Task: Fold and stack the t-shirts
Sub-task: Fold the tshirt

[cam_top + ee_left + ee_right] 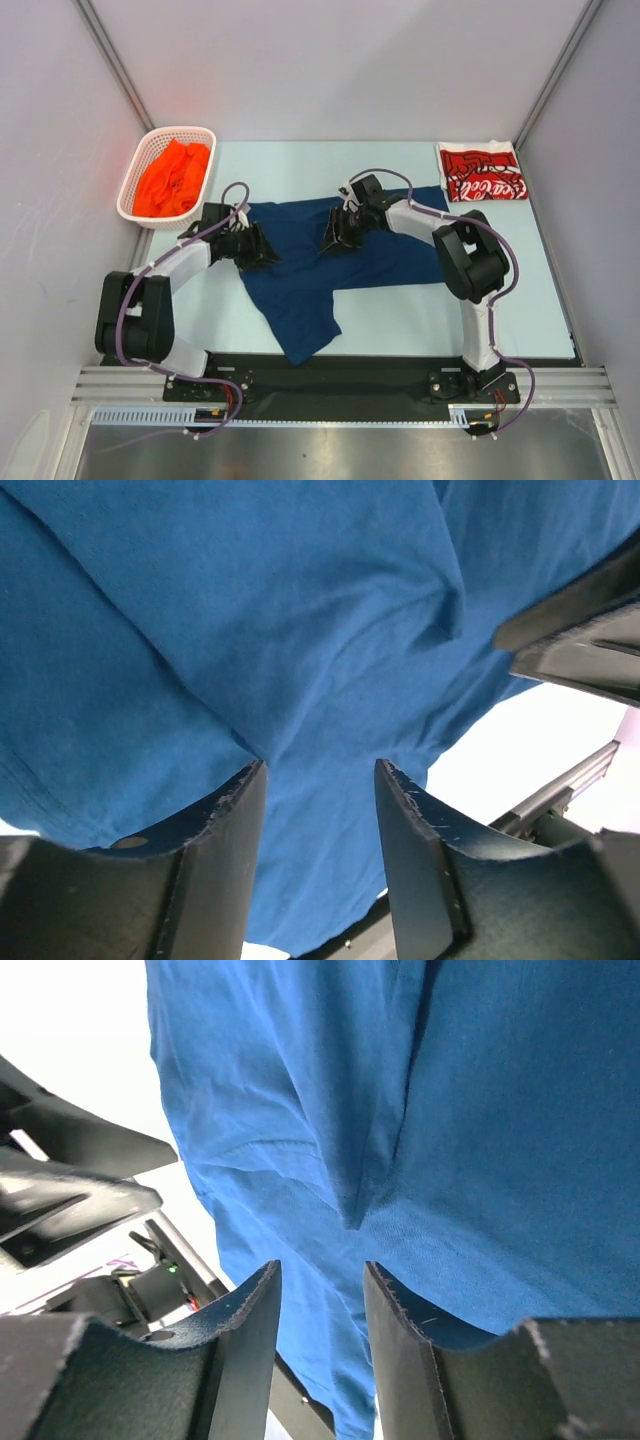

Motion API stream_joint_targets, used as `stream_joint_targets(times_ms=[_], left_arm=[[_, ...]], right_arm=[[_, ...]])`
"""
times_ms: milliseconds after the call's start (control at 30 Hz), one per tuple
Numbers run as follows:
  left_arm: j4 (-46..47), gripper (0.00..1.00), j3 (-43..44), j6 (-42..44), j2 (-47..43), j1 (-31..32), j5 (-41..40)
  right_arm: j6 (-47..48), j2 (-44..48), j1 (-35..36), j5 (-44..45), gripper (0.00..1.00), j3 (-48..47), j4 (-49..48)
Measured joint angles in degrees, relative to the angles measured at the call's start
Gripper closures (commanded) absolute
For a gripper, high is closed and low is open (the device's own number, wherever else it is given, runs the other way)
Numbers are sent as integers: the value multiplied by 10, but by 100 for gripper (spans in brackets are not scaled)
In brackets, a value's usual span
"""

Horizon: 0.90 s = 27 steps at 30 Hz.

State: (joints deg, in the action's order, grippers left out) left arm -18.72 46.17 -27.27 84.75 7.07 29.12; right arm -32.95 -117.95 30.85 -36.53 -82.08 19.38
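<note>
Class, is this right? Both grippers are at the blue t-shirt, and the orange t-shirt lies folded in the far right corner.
No: the top external view shows the red t-shirt folded there. The orange t-shirt is bunched in the white basket, far left. The left gripper and right gripper are at the blue t-shirt.

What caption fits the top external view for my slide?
Left arm and right arm reach onto a spread-out dark navy cloth t-shirt.

Bright, even overhead light; soft shadows on the tabletop [400, 310]; wrist views overexposed white at their edges.
</note>
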Motion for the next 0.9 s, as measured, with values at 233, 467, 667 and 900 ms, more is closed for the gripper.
stream_joint_targets(times_ms=[233, 467, 667, 900], left_arm=[[10, 47, 0, -1, 19, 1, -26], [19, 46, 0, -6, 47, 7, -30], [24, 49, 0, -13, 67, 17, -28], [33, 69, 4, -19, 84, 17, -18]], right_arm=[[-11, 0, -8, -15, 57, 1, -14], [-28, -13, -8, -30, 54, 6, -37], [-45, -40, -9, -42, 56, 6, -49], [-45, -66, -9, -46, 64, -3, -46]])
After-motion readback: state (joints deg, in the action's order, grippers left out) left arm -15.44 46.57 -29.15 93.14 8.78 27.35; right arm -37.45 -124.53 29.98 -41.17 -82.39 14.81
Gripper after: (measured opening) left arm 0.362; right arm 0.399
